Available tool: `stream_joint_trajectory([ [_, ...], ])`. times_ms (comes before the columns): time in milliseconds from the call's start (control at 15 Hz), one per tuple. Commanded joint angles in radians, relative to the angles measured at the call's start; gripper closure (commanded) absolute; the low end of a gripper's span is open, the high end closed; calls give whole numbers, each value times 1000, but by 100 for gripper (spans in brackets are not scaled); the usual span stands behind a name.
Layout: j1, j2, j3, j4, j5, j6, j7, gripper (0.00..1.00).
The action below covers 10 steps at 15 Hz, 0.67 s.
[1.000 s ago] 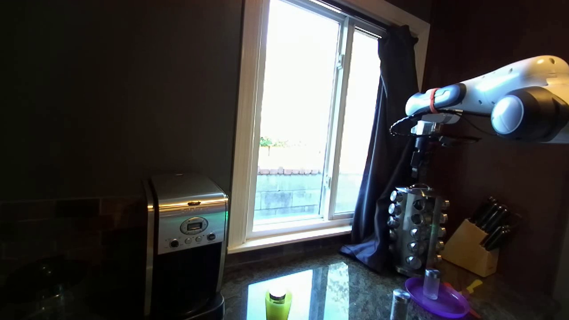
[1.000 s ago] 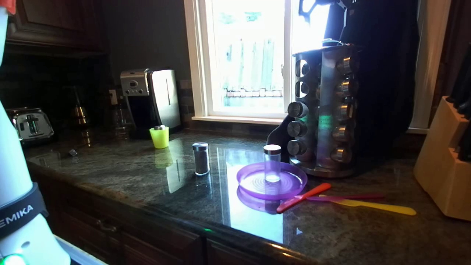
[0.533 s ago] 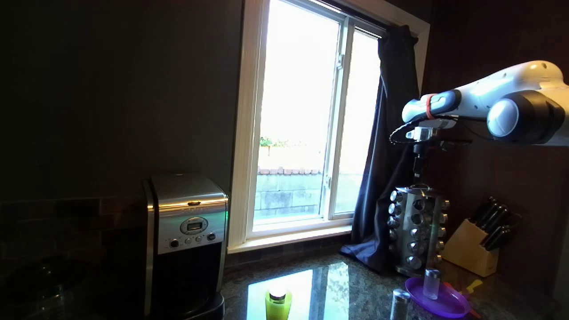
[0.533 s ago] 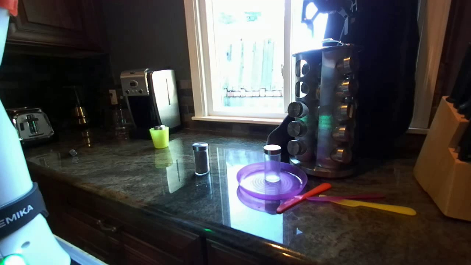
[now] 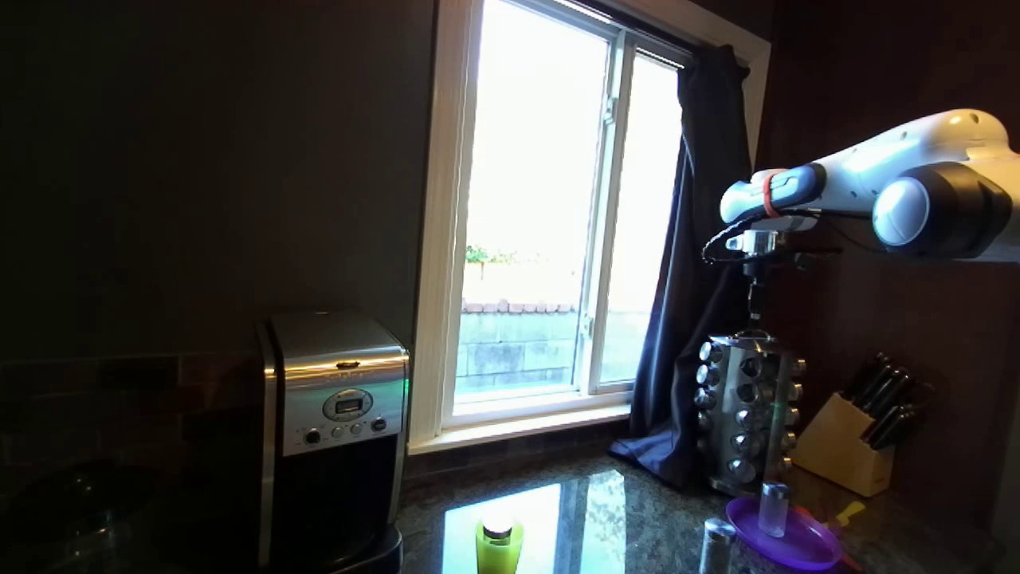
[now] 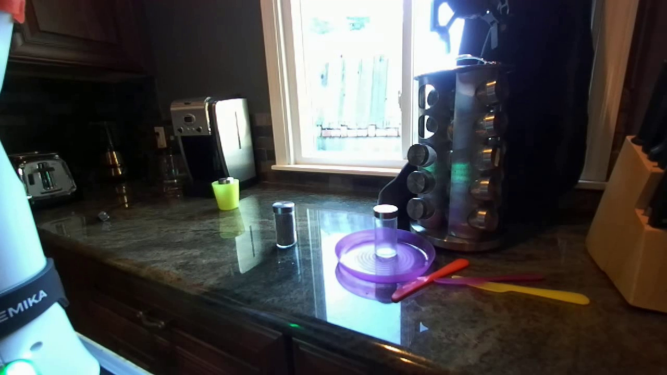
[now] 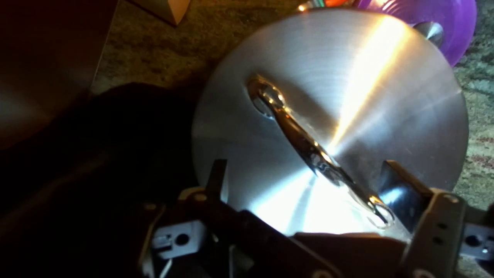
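Spice rack (image 6: 464, 156) (beneath the hand (image 7: 305, 177)) holds jars (image 6: 419, 182).

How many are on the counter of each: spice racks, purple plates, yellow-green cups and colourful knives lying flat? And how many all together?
Spice rack: 1
Purple plate: 1
Yellow-green cup: 1
Red knife, pink knife and yellow knife: 3
Total: 6

Steel spice rack (image 6: 464, 156), upright on counter (image 6: 208, 250), arched top handle (image 7: 299, 137), capped jars (image 6: 420, 182) in tiers
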Motion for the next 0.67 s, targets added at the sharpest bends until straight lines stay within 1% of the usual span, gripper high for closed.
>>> stream_joint_trajectory([
  [0,-10,-1,8,-7,-10,-11,-112,0],
  [67,-15,-4,14,-13,6,-3,-158,1],
  [133,-18,-6,17,-14,18,-21,-195,10],
  [200,-17,-5,18,-17,20,-17,-218,22],
  [333,-15,-4,18,-20,18,-26,-260,38],
  [400,-14,-4,17,-23,14,-26,-279,47],
  [467,-14,-4,17,-24,13,-31,-295,45],
  [533,-15,-5,18,-27,17,-32,-313,53],
  [600,-15,-6,18,-29,20,-36,-326,64],
])
